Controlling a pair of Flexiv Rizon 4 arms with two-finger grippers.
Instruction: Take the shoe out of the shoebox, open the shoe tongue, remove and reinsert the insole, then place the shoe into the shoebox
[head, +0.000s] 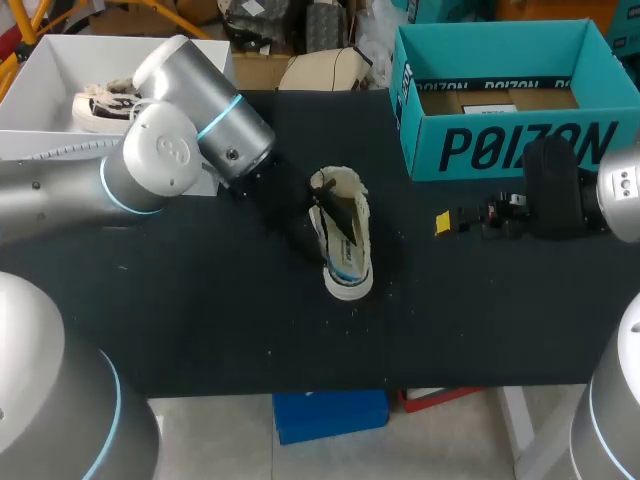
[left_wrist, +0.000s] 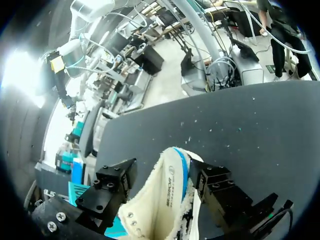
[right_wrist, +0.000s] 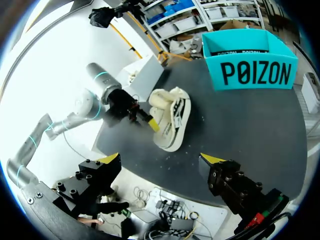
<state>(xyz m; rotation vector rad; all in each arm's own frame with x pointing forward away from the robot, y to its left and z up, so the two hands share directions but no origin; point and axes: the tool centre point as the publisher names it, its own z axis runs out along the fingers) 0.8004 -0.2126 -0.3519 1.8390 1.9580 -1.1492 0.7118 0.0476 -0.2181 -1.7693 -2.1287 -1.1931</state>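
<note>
A cream low-top shoe with a fleecy collar and blue trim (head: 343, 240) is stood on its sole at the middle of the black desk (head: 200, 320), well apart from the open teal cardboard shoebox (head: 520, 148) at the far right corner. The left hand (left_wrist: 164, 170) is set around the shoe's collar; whether it is clamped on the shoe cannot be told. The right hand (right_wrist: 161, 159) is held spread wide over the desk's right side, with nothing in it.
</note>
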